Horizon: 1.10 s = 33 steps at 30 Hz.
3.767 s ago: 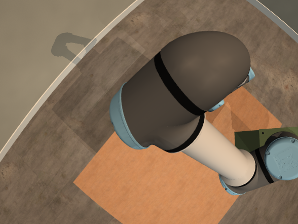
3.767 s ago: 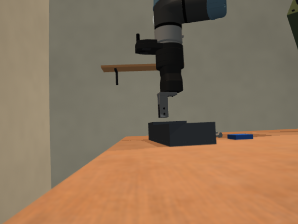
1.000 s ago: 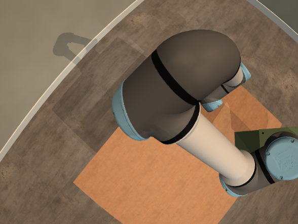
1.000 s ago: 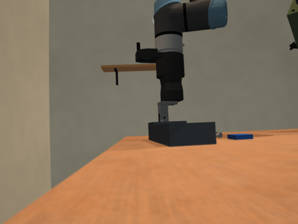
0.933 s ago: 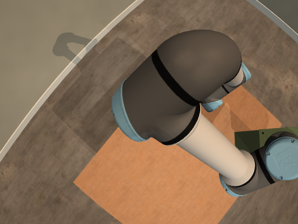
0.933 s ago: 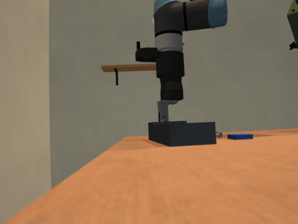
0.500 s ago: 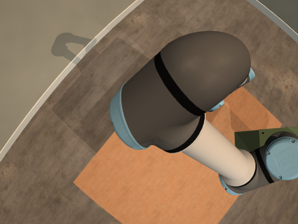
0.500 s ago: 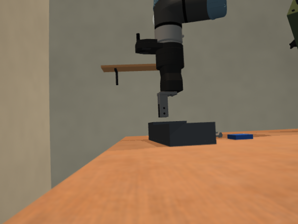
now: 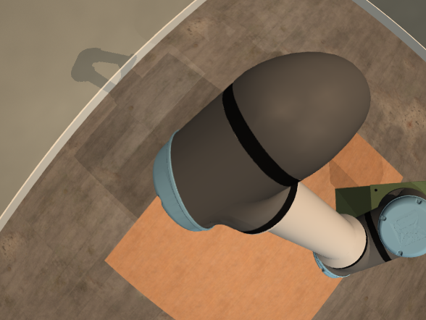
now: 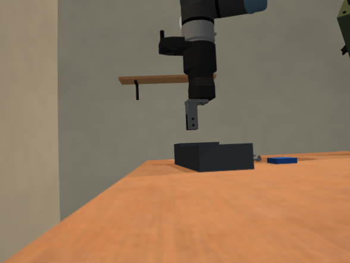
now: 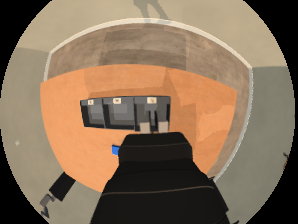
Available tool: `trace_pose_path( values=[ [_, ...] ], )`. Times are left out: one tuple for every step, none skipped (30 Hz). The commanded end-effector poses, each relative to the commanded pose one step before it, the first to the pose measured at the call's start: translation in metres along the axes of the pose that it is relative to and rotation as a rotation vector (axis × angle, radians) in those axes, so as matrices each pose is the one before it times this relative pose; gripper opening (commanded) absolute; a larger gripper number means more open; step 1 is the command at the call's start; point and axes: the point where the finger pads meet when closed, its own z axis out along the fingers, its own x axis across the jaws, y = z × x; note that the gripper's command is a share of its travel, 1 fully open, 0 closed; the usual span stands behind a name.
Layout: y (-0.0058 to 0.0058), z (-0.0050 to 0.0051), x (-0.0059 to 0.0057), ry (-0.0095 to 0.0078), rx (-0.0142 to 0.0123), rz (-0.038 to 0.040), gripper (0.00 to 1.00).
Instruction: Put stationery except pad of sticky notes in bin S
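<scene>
Hovering at frame centre above the dark bins [image 10: 214,156], my gripper [image 10: 191,122] has its fingers nearly pressed together, pinching nothing. Open air separates fingertips from bin rim; a blue pad [image 10: 281,160] lies right.

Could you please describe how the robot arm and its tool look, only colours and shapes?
The arm has thick rounded dark segments with black bands, a cream tube and light blue joint caps. Its wrist carries a silver ring above a black body. The tool ends in narrow grey fingers with small dark holes.
</scene>
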Motion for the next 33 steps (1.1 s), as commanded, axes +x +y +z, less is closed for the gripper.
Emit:
trace_pose_path(
  values=[
    [-0.00148,-0.00054,-0.02159,-0.00006,0.00079,-0.00102,0.31],
    [-0.00028,0.00000,-0.00500,-0.00001,0.00000,0.00000,0.31],
    [-0.00028,0.00000,-0.00500,-0.00001,0.00000,0.00000,0.31],
    [-0.00028,0.00000,-0.00500,-0.00001,0.00001,0.00000,0.31],
    [-0.00028,0.00000,-0.00500,-0.00001,0.00001,0.00000,0.31],
    [-0.00028,0.00000,-0.00500,-0.00001,0.00001,0.00000,0.31],
    [-0.00028,0.00000,-0.00500,-0.00001,0.00001,0.00000,0.31],
    [-0.00028,0.00000,-0.00500,-0.00001,0.00001,0.00000,0.31],
    [-0.00028,0.00000,-0.00500,-0.00001,0.00001,0.00000,0.31],
    [-0.00028,0.00000,-0.00500,-0.00001,0.00001,0.00000,0.31],
    [0.00000,0.00000,0.00000,0.00000,0.00000,0.00000,0.31],
    [0.00000,0.00000,0.00000,0.00000,0.00000,0.00000,0.31],
    [-0.00029,0.00002,-0.00501,0.00000,0.00000,0.00000,0.31],
    [-0.00021,0.00000,-0.00379,-0.00001,0.00000,0.00000,0.31],
    [0.00000,0.00001,0.00000,0.00000,0.00000,0.00000,0.31],
    [0.00000,0.00001,0.00000,0.00000,0.00000,0.00000,0.31],
    [0.00000,0.00000,0.00000,0.00000,0.00000,0.00000,0.31],
    [0.00000,0.00000,0.00000,0.00000,0.00000,0.00000,0.31],
    [0.00000,0.00000,0.00000,0.00000,0.00000,0.00000,0.31],
    [0.00000,0.00000,0.00000,0.00000,0.00000,0.00000,0.31],
    [0.00000,0.00265,0.00000,0.00000,0.00000,0.00000,0.31],
    [0.00000,0.00265,0.00000,0.00000,0.00000,0.00000,0.31],
    [0.00000,0.00266,0.00000,0.00000,0.00000,0.00000,0.31],
    [0.00000,0.00266,0.00000,0.00000,0.00000,0.00000,0.31],
    [0.00000,0.00266,0.00000,0.00000,0.00000,0.00000,0.31],
    [0.00000,0.00266,0.00000,0.00000,0.00000,0.00000,0.31],
    [0.00000,0.00266,0.00000,0.00000,0.00000,0.00000,0.31],
    [0.00000,0.00000,0.00000,0.00000,0.00000,0.00000,0.31],
    [0.00000,0.00000,0.00000,0.00000,0.00000,0.00000,0.31],
    [0.00000,0.00268,0.00000,0.00000,0.00001,0.00000,0.31],
    [0.00000,0.00266,0.00000,0.00000,0.00000,0.00000,0.31],
    [0.00000,0.00266,0.00000,0.00000,0.00000,0.00000,0.31],
    [0.00000,0.00266,0.00000,0.00000,0.00000,0.00000,0.31]
  ],
)
